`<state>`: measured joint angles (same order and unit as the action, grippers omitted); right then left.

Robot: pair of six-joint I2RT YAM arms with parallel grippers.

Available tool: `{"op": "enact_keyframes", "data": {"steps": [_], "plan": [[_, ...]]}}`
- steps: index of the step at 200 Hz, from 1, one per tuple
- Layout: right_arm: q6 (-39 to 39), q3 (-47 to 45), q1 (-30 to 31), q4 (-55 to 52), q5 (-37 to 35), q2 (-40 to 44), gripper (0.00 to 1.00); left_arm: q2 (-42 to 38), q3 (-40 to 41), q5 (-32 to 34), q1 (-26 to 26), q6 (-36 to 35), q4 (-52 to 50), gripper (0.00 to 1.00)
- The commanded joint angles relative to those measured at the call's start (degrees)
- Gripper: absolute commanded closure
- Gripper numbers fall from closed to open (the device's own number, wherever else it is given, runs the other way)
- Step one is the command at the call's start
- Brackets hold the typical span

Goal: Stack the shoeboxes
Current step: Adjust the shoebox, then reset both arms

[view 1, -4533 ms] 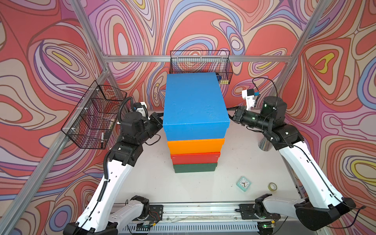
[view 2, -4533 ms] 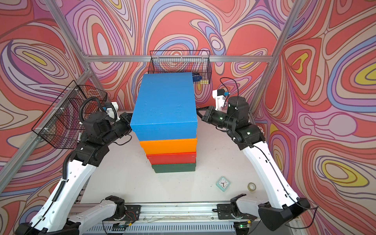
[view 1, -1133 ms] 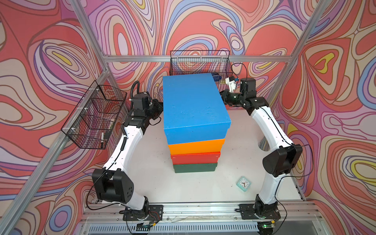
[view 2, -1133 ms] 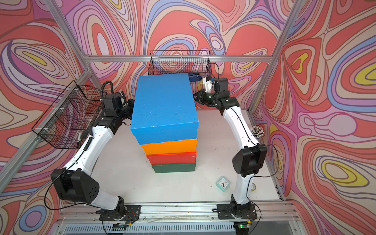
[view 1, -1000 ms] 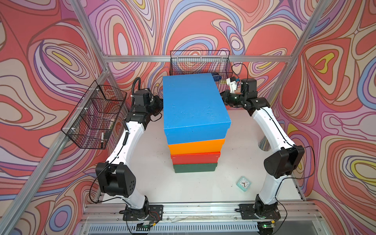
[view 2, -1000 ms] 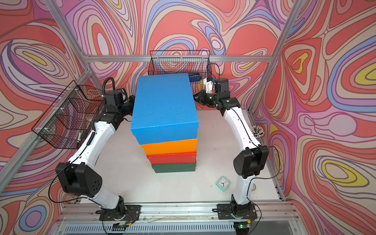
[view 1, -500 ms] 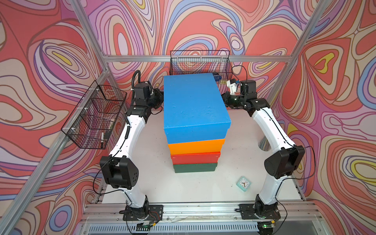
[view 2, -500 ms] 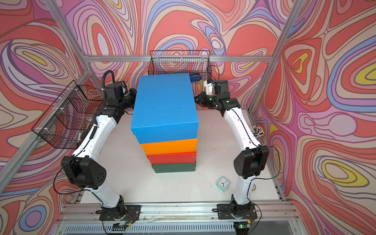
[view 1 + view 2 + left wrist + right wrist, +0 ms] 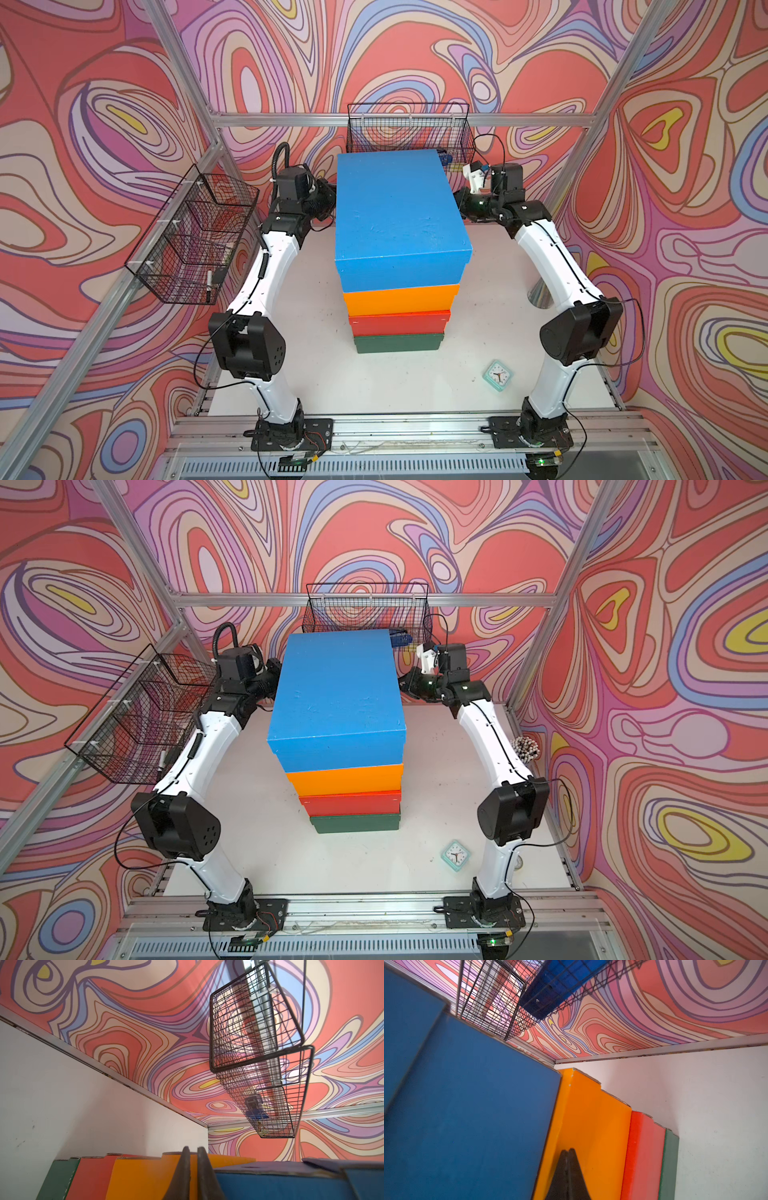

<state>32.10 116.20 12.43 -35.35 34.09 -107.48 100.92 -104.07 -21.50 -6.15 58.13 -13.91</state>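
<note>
Blue item [image 9: 444,158] in wire basket [image 9: 409,133]: unidentifiable

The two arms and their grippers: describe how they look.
Both the left arm and right arm have glossy white curved links, black joint housings and thin black cables. A ribbed black hose loops above the left wrist; a white camera mount tops the right. The left gripper and right gripper have dark, tapered, blade-like fingers.

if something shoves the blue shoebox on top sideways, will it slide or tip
Probably slides rather than tips: the blue shoebox is wide and low, lying flat on the orange shoebox. Its cardboard walls may dent under a narrow push.
</note>
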Motion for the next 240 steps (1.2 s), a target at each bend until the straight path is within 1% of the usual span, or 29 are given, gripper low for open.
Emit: {"op": "enact_keyframes", "data": {"steps": [1, 51, 115, 119, 140, 190, 221, 225, 240], "plan": [[0.1, -0.1, 0.0, 0.4, -0.1, 0.3, 0.98, 1.2, -2.0, -1.1, -0.7, 0.5, 1.0, 0.88], [0.1, -0.2, 0.0, 0.3, -0.3, 0.2, 0.98, 1.1, -1.9, -0.7, -1.0, 0.4, 0.4, 0.88], [-0.5, -0.1, 0.0, -0.2, 0.3, 0.0, 0.98, -1.2, -1.5, 1.9, -1.0, -1.1, -0.9, 0.88], [-0.6, -0.1, 0.1, -0.4, 0.3, 0.0, 0.98, -1.3, -1.5, 2.2, -0.9, -1.2, -2.4, 0.88], [-1.4, -0.3, 0.0, -1.1, -1.1, 0.7, 0.98, -2.3, -1.6, 3.7, -0.5, -1.7, -4.0, 0.88], [-0.5, -4.3, -2.4, 1.1, -1.0, 3.6, 0.99, -8.5, 2.1, 8.5, 0.5, -3.4, -5.0, 0.88], [-1.0, -7.9, -3.7, 1.0, -1.4, 5.7, 0.99, -11.5, 4.1, 9.9, 0.8, -5.1, -7.0, 0.88], [-1.3, -8.4, -3.8, 0.8, -1.6, 7.4, 0.99, -12.0, 4.7, 10.1, 0.9, -5.3, -7.1, 0.88], [-2.8, -10.4, -4.2, -0.4, -3.5, 9.6, 0.99, -13.7, 6.9, 11.1, 1.0, -6.1, -7.1, 0.87]]}}
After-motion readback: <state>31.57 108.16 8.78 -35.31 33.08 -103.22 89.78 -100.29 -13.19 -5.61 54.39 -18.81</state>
